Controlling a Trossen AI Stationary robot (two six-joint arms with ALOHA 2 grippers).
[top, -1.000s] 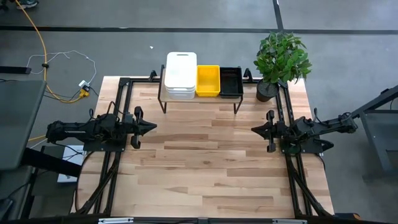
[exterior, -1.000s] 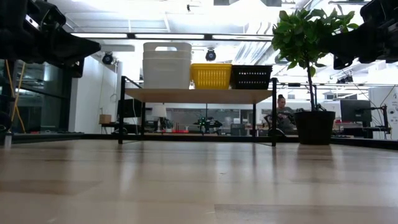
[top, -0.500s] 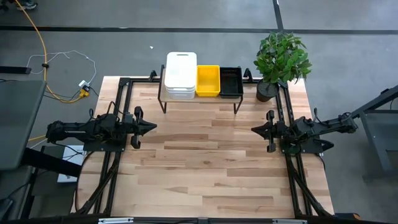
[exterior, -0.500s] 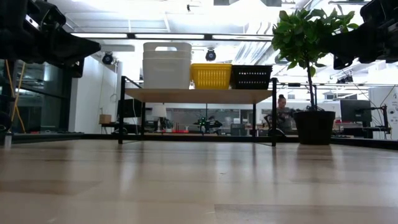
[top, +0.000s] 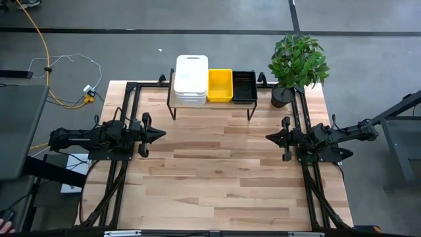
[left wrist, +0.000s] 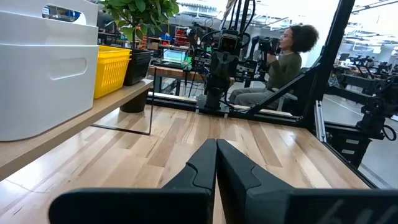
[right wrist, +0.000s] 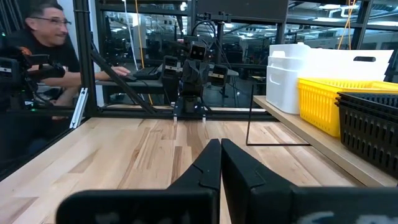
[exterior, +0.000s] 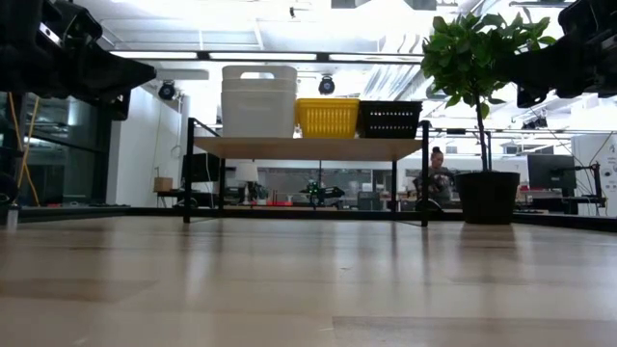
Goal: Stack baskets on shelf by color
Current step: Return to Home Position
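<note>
The shelf (top: 210,105) stands on thin black legs at the table's far edge. On its top rest stacked white baskets (top: 191,79) at the left, a yellow basket (top: 220,85) in the middle and a black basket (top: 244,86) at the right, side by side, also seen in the low view as white baskets (exterior: 258,100), yellow basket (exterior: 326,118) and black basket (exterior: 389,119). My left gripper (top: 162,134) is shut above the table's left edge, pointing right. My right gripper (top: 268,137) is shut above the right edge, pointing left. Both are a short way from the shelf.
A potted plant (top: 297,64) stands at the table's far right corner beside the shelf. Black frame rails (top: 128,112) run along the table's left and right sides. People sit at desks beyond the table in both wrist views. The wooden tabletop (top: 217,171) lies between the arms.
</note>
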